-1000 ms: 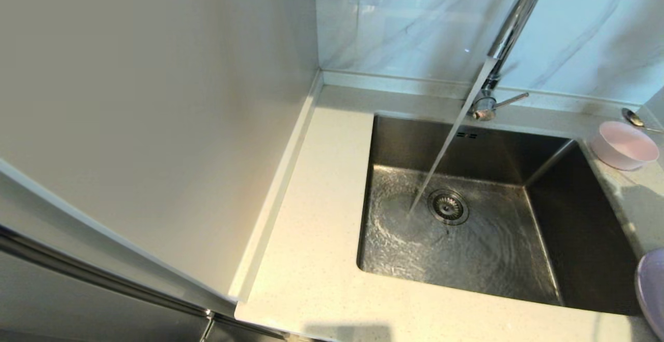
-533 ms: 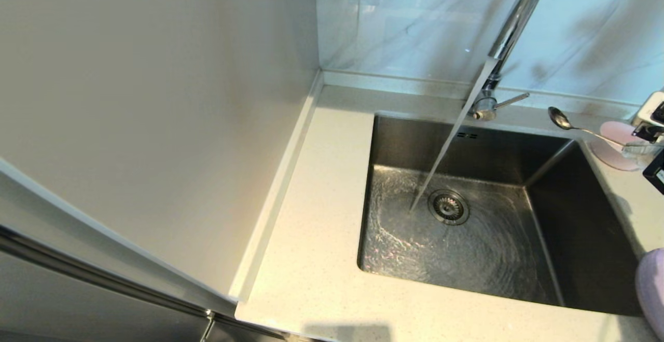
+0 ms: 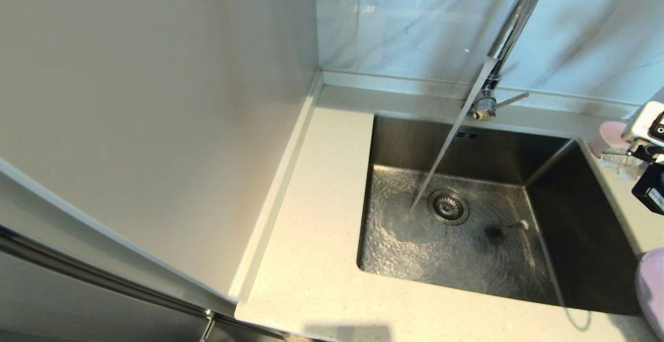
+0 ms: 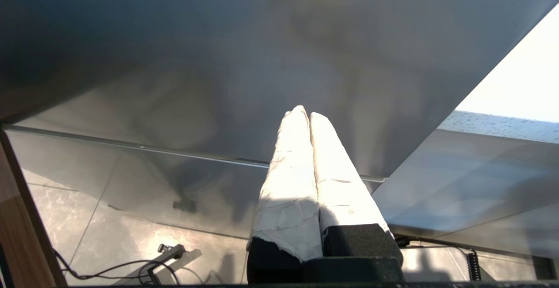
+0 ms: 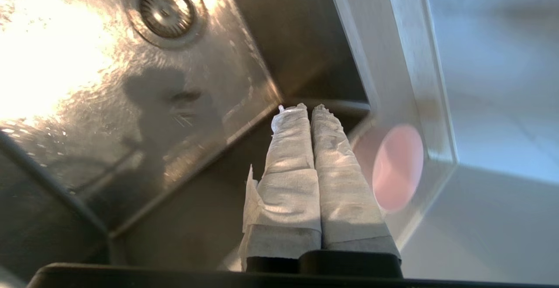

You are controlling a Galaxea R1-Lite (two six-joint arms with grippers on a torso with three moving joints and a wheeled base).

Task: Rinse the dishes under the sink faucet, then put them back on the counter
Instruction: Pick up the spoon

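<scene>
Water ran from the faucet (image 3: 511,25) into the sink (image 3: 467,228), striking just beside the drain strainer (image 3: 448,207). The pink bowl (image 3: 612,135) sat on the desk (image 3: 321,259) at the sink's far right corner, the lilac plate (image 3: 652,285) at the desk's right edge. The right tool (image 5: 305,109) hung over the sink's right rim, fingers pressed together, gripping nothing. The left tool (image 4: 305,112) was closed, away from the sink.

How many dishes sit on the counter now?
2: pink bowl by the sink's far right corner, partly behind the right hand; lilac plate at the near right edge. Others may be hidden.
</scene>
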